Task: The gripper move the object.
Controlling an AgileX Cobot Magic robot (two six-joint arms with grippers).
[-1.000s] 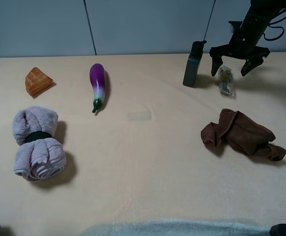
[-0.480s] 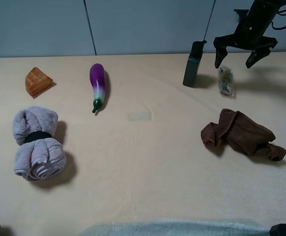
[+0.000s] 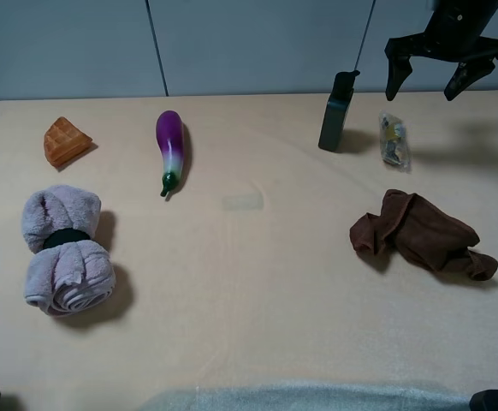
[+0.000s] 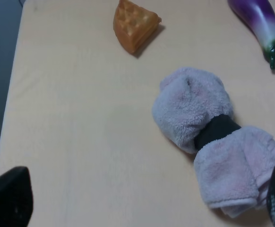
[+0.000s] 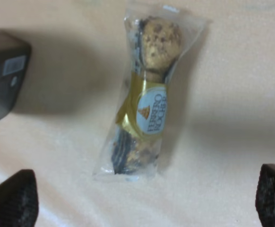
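A clear packet of Ferrero Rocher chocolates [image 3: 394,139] lies flat on the beige table at the back right, next to an upright black box [image 3: 336,111]. My right gripper [image 3: 422,86] is open and empty, raised well above and behind the packet, not touching it. In the right wrist view the packet [image 5: 147,94] lies between the spread black fingertips [image 5: 12,198], and the gripper [image 5: 142,198] holds nothing. My left gripper [image 4: 142,208] is open and empty at the front left, near a rolled grey towel [image 4: 213,137].
A crumpled brown cloth [image 3: 424,235] lies in front of the packet. A purple eggplant [image 3: 170,145], an orange waffle wedge [image 3: 66,140] and the grey towel roll [image 3: 65,248] with a black band lie on the left. The black box also shows in the right wrist view [image 5: 3,71].
My right gripper has risen and drawn back to the right, away from the chocolate packet, staying open. The packet stays on the table. The left arm has not moved.
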